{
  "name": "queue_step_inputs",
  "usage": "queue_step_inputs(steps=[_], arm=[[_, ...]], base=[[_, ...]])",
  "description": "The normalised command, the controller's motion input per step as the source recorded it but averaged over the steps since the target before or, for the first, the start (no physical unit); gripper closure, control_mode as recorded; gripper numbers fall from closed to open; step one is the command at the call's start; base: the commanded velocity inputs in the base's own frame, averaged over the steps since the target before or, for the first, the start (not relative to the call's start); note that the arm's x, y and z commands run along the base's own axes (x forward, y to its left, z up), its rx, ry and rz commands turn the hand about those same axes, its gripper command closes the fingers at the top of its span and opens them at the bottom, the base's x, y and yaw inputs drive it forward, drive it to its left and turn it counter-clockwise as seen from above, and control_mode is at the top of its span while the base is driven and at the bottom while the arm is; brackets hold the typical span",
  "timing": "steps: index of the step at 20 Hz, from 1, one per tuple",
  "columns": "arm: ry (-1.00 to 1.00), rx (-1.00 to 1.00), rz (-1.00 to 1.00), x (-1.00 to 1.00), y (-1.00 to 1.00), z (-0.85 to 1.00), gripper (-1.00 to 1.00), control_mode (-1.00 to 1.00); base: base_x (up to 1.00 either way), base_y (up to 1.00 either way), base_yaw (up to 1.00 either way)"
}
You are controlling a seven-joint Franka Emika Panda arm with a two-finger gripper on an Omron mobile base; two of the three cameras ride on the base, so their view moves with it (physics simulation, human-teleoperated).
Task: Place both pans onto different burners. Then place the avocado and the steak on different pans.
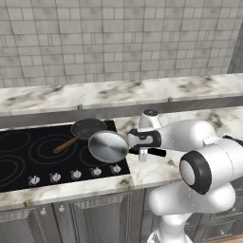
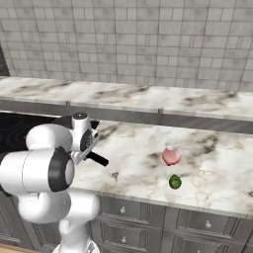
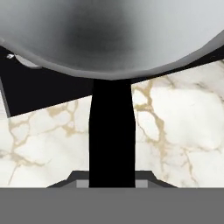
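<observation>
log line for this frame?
gripper shut on silver pan handle | over cooktop | dark pan on burner | steak, avocado on counter

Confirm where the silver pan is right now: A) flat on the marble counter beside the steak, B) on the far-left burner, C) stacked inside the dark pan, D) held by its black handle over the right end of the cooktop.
D: the gripper is shut on the black handle, and the silver pan hangs over the right end of the cooktop, beside the dark pan.
</observation>
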Motion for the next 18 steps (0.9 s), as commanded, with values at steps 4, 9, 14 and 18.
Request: queue_step_inputs(steps=[4,9,14,18], arm=[[0.03,0.0,0.0,0.0,0.21,-0.17,1.0,-1.0],[0.04,0.0,0.0,0.07,0.17,-0.13,1.0,-1.0],[0.04,0.0,0.0,0.2,0.17,-0.15,1.0,-1.0],[0.02,0.0,0.0,0.18,0.11,-0.07,1.0,-1.0]], base=[[0.0,0.0,0.0],[0.0,0.0,0.0],[0.0,0.0,0.0],[0.0,0.0,0.0]])
